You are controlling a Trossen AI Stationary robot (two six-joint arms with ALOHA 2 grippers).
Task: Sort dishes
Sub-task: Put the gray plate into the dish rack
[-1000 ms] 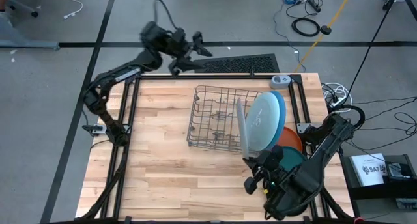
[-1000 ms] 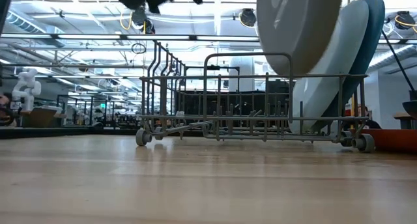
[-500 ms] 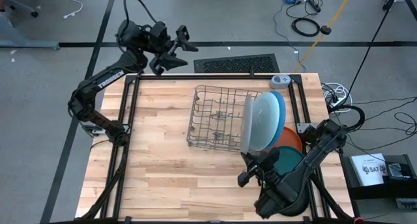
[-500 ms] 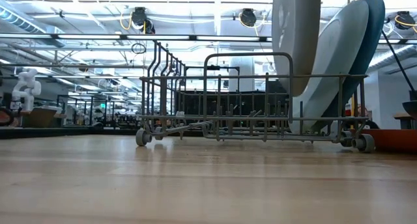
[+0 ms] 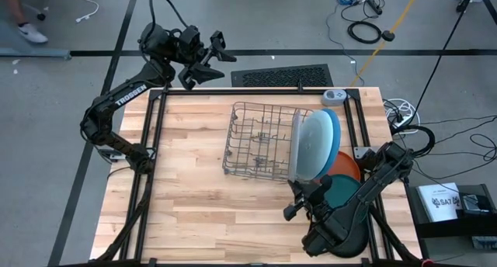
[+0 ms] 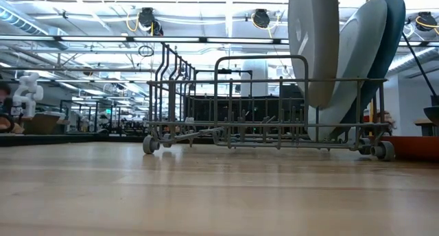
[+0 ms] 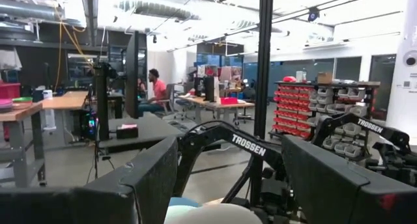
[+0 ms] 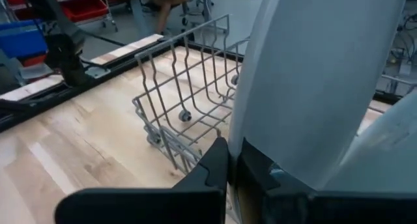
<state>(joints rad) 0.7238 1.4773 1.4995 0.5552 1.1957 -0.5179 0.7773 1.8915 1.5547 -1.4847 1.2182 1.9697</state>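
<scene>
- Grey plate (image 5: pixel 295 147) hangs on edge, partway into the dish rack (image 5: pixel 256 139), stiff, smooth, probably slippery.
- Right hand (image 8: pixel 231 162) pinches its rim.
- Left hand (image 5: pixel 208 59) waits open, empty, past the desk's (image 5: pixel 186 189) far edge.

Wire rack (image 5: pixel 260 147), wooden table (image 5: pixel 194 189)

A robotics lab or workshop — a butcher-block table (image 5: pixel 194 182) framed in black rails stands on a grey concrete floor (image 5: pixel 62 104) crossed by dark tape lines, with cables (image 5: pixel 365 26) coiled at about 1 o'clock. Beyond the table lie workbenches (image 7: pixel 58 103), racks of red parts bins (image 7: pixel 303 100), exposed ceiling ducts (image 7: pixel 39 9) — and a seated person (image 7: pixel 155 90).
</scene>
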